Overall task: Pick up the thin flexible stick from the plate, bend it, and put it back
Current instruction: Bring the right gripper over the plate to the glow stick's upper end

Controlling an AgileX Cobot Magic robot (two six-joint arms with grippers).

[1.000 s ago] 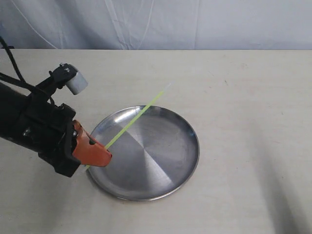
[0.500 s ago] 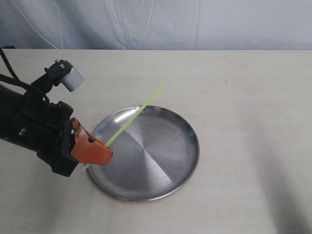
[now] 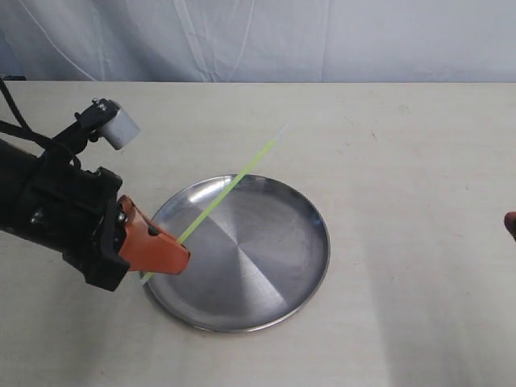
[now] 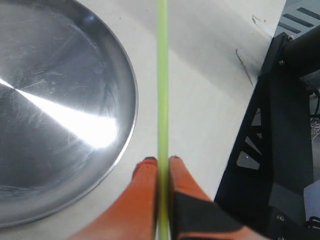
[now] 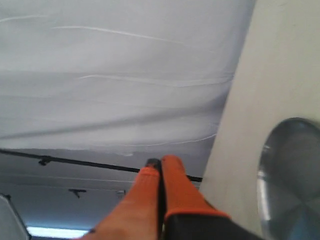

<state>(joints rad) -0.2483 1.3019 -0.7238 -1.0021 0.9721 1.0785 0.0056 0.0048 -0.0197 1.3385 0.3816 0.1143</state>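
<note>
- Exterior view: the left gripper (image 3: 157,251) holds the stick (image 3: 230,187) by its near end. The stick slants up over the plate (image 3: 318,258), its free tip beyond the far rim. The right gripper (image 3: 511,224) barely shows at the edge, well apart.
- Left wrist view: the jaws are clamped on the stick (image 4: 162,75), which looks straight. For the bend, I would hold this grip firm.
- Right wrist view: the jaws are together and empty, so they should part before taking the free end; then flex gently, over the plate (image 5: 290,175).

right claw (image 3: 511,225): entered at exterior view's right edge | stick (image 3: 230,189): tip lifted slightly
</note>
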